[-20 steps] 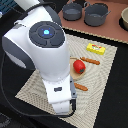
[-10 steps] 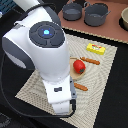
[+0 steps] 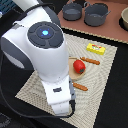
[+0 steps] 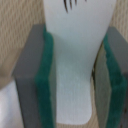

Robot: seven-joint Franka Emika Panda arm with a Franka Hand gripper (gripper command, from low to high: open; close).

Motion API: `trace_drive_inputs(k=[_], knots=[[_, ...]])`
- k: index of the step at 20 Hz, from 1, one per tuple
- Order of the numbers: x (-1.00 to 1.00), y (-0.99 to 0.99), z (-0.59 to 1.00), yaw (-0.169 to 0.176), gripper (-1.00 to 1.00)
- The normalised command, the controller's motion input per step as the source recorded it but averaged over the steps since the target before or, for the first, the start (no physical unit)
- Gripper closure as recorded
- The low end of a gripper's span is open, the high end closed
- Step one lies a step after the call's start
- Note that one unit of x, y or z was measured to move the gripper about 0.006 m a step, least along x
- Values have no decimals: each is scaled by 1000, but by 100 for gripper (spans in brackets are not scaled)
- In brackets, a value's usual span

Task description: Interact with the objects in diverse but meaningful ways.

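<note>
In the wrist view my gripper (image 4: 75,80) has its two green pads (image 4: 46,85) on either side of a white fish (image 4: 75,60), a flat white piece with black marks near one end. Both pads appear to press its sides, so it is shut on the fish. In the exterior view the arm's white body (image 3: 47,55) hides the fingers and the fish. A red tomato (image 3: 78,66) sits on a tan plate (image 3: 72,73) just to the exterior view's right of the arm. Farther back on the mat lies a yellow box with red marks (image 3: 95,48).
Two orange-handled pieces of cutlery (image 3: 91,61) (image 3: 80,87) lie by the plate on a beige woven mat (image 3: 102,75). Two grey pots (image 3: 72,11) (image 3: 96,14) stand at the back on a brown surface. A bowl (image 3: 124,19) shows at the exterior view's far right edge.
</note>
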Motion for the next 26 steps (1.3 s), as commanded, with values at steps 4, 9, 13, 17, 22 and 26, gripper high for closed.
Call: trace_drive_inputs(k=[4,9,13,17,22,26], knots=[[-1000,-124,-23,12,100],[-1000,-6,-170,30,100],[-1000,8,-421,13,100],[-1000,64,-511,18,100],[-958,80,-402,23,100],[-204,33,583,1,-100]])
